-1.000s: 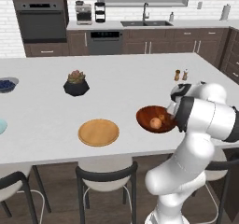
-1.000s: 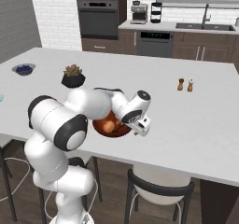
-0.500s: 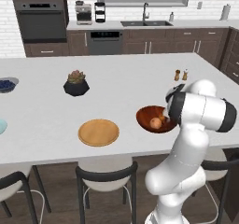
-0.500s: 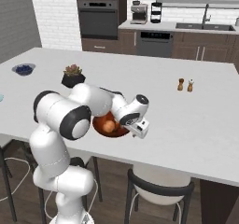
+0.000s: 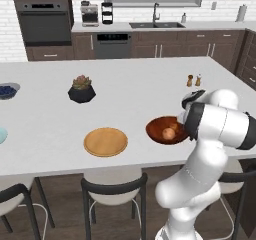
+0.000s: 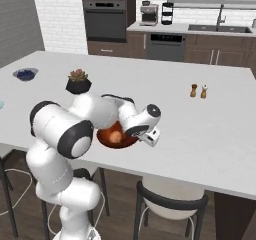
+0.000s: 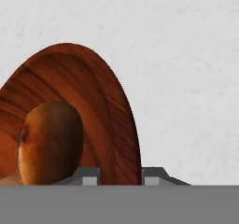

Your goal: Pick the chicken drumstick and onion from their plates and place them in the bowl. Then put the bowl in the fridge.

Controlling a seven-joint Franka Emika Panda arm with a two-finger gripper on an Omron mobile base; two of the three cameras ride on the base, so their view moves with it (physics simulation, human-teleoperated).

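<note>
No writing can be read. The bowl [image 5: 165,130] is set on a white island counter [image 5: 130,89], the onion [image 5: 169,133] inside. The gripper [image 7: 120,177] is seen with its 2 fingers straddling the bowl's rim; contact cannot be told. A wooden plate [image 5: 105,141] lies left of the bowl.

Bowl [image 5: 161,128] right of centre in left base view, onion [image 5: 169,133] inside; wooden plate [image 5: 105,142] to its left; potted plant [image 5: 82,89] upper left; shakers [image 5: 194,80] upper right.
</note>
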